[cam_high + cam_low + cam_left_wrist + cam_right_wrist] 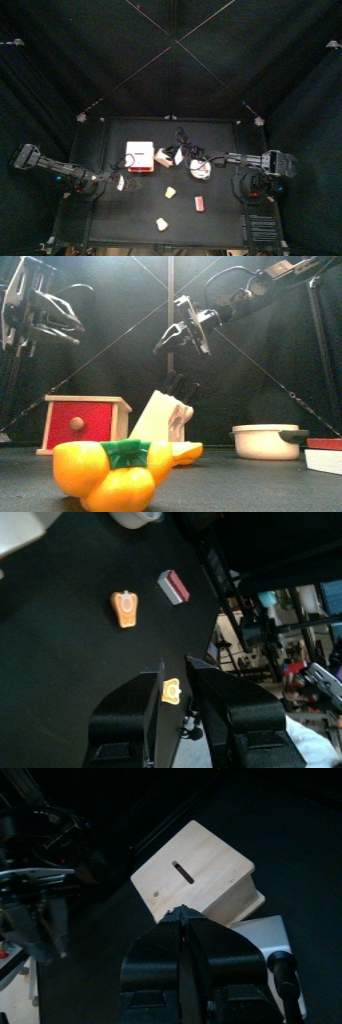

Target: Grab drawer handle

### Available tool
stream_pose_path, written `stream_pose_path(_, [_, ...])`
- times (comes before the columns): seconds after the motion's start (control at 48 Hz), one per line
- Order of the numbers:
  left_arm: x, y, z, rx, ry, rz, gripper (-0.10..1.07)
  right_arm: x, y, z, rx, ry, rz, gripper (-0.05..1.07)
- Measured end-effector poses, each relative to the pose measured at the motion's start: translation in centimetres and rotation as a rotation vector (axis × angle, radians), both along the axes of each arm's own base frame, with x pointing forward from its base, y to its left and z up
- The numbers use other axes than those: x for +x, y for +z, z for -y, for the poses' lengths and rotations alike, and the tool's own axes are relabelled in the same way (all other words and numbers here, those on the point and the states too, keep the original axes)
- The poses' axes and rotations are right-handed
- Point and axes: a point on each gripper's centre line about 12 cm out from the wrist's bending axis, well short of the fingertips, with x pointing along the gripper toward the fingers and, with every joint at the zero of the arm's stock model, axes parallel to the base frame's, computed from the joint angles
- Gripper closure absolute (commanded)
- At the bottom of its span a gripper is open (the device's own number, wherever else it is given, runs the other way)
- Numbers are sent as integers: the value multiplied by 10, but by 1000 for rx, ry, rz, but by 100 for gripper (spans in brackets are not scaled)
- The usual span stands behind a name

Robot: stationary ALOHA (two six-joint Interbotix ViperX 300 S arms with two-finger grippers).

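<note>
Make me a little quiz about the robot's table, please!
1. True or false: the right hand is gripping the knob of the drawer.
2. The drawer's front is: A red, B blue, C green.
3. In the front view, what stands between the drawer and the white pot?

Key: 1 false, the hand hangs in the air above the table. 2 A. 3 the wooden block.
</note>
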Motion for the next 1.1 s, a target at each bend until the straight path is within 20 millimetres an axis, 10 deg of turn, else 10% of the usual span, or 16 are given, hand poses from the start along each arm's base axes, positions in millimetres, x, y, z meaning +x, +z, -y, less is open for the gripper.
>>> stream_pose_path(0.438, [19,49,10,61,-245,89,31,6,2,5,-2,-1,-16,66])
stream_pose_path(1.104, [2,28,-30,77,-169,-205,31,24,-11,11,18,10,-94,66])
